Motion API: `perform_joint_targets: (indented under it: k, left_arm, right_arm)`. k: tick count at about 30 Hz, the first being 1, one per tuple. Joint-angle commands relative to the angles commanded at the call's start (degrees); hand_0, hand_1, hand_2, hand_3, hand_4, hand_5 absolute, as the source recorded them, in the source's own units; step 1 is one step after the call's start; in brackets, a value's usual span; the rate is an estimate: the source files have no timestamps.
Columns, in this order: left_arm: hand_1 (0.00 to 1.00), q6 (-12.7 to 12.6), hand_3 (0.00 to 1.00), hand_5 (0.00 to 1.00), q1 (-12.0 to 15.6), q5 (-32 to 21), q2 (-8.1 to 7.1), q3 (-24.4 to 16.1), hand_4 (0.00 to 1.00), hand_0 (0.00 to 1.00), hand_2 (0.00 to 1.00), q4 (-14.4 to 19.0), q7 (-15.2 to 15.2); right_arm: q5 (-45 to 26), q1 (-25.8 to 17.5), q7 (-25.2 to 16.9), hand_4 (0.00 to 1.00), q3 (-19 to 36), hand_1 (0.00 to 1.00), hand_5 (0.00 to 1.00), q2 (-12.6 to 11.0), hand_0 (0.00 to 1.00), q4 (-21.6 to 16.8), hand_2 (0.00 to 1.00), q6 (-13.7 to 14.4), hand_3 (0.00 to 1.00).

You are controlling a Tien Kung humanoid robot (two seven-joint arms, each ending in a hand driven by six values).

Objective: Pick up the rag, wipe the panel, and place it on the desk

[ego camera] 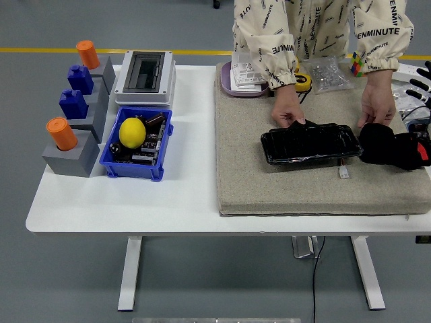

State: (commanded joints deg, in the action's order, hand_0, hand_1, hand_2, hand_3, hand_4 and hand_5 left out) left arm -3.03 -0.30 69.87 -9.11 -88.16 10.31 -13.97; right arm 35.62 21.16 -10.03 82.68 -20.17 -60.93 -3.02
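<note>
At right edge of frame, right hand (422,75) shows only black fingers (425,68), spread and holding nothing. Below them, black rag (394,147) lies on mat (283,178), touching panel (310,143). One of person's hands (289,113) steadies panel, the other is at rag.

Bright, even overhead light leaves only soft shadows under the white table (188,202), small glints on the glossy black panel (310,143), and the picture sharp throughout.
</note>
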Motion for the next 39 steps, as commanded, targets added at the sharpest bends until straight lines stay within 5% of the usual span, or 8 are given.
perform_joint_targets:
  k: [4, 9, 19, 24, 30, 39]
  left_arm:
    - [0.697, 0.0, 0.567, 0.477, -0.1, 0.0, -0.04, 0.1, 0.600, 0.650, 0.746, 0.0, 0.1]
    - [0.697, 0.0, 0.567, 0.477, -0.1, 0.0, -0.07, 0.1, 0.600, 0.650, 0.747, 0.0, 0.0]
    - [0.697, 0.0, 0.567, 0.477, -0.1, 0.0, -0.09, 0.1, 0.600, 0.651, 0.746, 0.0, 0.0]
    - [0.697, 0.0, 0.567, 0.477, 0.2, 0.3, -0.08, -0.2, 0.600, 0.651, 0.747, 0.0, -0.2]
    - [0.697, 0.1, 0.566, 0.477, 0.1, 0.2, -0.10, 0.0, 0.600, 0.650, 0.747, 0.0, 0.0]
    - [0.697, 0.1, 0.567, 0.477, 0.0, 0.2, -0.10, 0.1, 0.600, 0.650, 0.747, 0.0, 0.0]
  right_arm:
    - [-9.7, 0.9, -2.4, 0.998, -0.8, 0.627, 0.459, -0.2, 0.600, 0.0, 0.703, -3.9, 0.631]
    - [-21.6, 1.3, -7.3, 0.998, -0.8, 0.594, 0.491, -0.4, 0.560, 0.0, 0.670, -3.2, 0.572]
    - [-44.2, 1.6, -8.6, 0.998, 0.8, 0.580, 0.509, -1.3, 0.548, -0.3, 0.666, 3.5, 0.557]
    - [-33.5, 1.5, -9.9, 0.998, 0.3, 0.587, 0.505, -1.4, 0.542, 0.1, 0.674, 10.9, 0.555]
    - [-19.4, 2.5, -5.2, 0.998, -1.8, 0.594, 0.511, -2.8, 0.556, 2.4, 0.677, 18.7, 0.562]
    - [2.2, 4.1, 0.0, 0.998, -2.4, 0.595, 0.525, -5.1, 0.561, 6.3, 0.676, 20.0, 0.567]
